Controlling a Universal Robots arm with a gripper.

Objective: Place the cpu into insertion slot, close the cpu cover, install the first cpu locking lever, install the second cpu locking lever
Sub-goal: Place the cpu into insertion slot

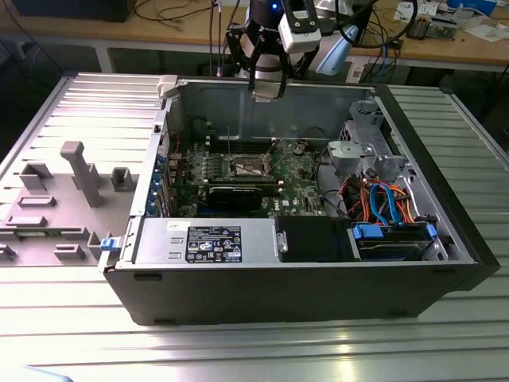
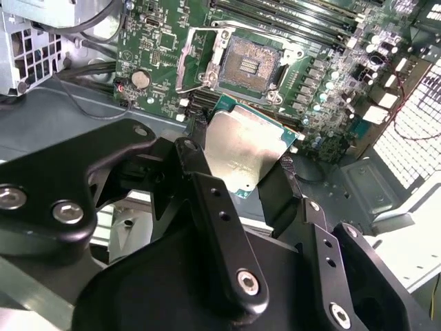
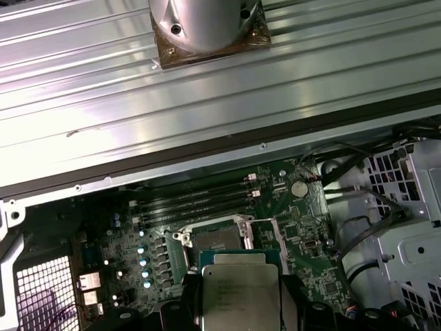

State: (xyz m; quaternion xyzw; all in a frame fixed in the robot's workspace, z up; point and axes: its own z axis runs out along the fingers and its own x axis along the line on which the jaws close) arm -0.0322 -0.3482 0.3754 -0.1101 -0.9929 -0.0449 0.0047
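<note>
Black claw clamped on the small square silvery-topped cpu.
It hangs above the open, dark-centred square insertion slot on the green motherboard.

**My gripper**, second wrist view: matte black throughout, built of broad, round-cornered link plates joined at their pivots by silvery round-headed screws. Each slim finger bar carries a pair of small holes and one more silvery screw near its base.

**Exterior view:** the same black linkage shows as an open frame beneath my wrist. The wrist is a black housing with a small blue light, a white-and-grey box at its side and a silvery-blue arm tube behind.
</note>
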